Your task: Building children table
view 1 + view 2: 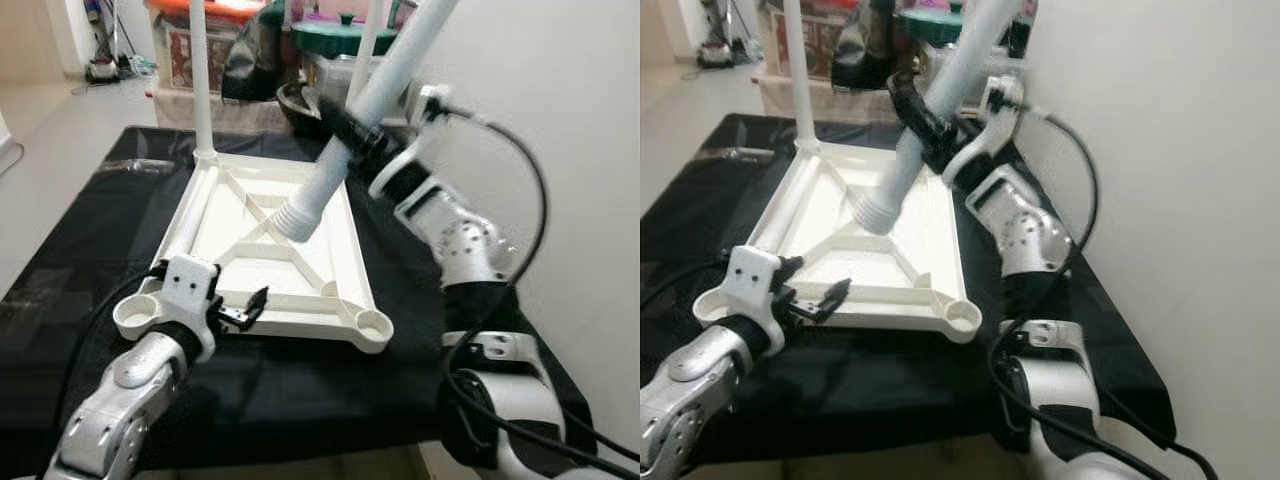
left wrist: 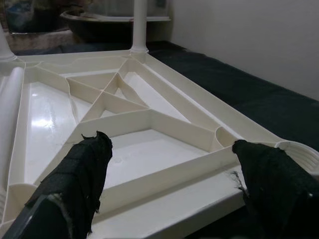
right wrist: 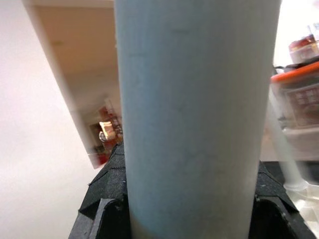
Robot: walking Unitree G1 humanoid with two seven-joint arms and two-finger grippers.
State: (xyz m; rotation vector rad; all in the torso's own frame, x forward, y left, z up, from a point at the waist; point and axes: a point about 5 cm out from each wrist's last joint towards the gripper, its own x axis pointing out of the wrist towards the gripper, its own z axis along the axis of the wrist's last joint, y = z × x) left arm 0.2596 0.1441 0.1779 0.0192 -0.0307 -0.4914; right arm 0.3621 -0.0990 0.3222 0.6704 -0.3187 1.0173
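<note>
Head views: a white plastic tabletop lies upside down on a worktop draped in black cloth, its ribbed underside facing up. One white leg stands upright in the far left corner socket, and another leg rises at the far right corner. The near right corner socket is an open ring, and so is the near left socket. The right gripper is clamped around a third leg, which it holds tilted over the tabletop, threaded end down above the middle ribs (whether the end touches the plastic, I cannot tell). The left gripper sits at the near edge of the tabletop, fingers apart. Boxes and a dark bowl crowd a raised, cloth-covered surface beyond the worktop, and a pale wall runs along the right.

Left wrist view: the two black fingers are spread wide, one to each side of the near edge of the tabletop, with the ribs stretching away behind.

Right wrist view: the held leg runs up the middle, black fingers pressed against both of its sides.
</note>
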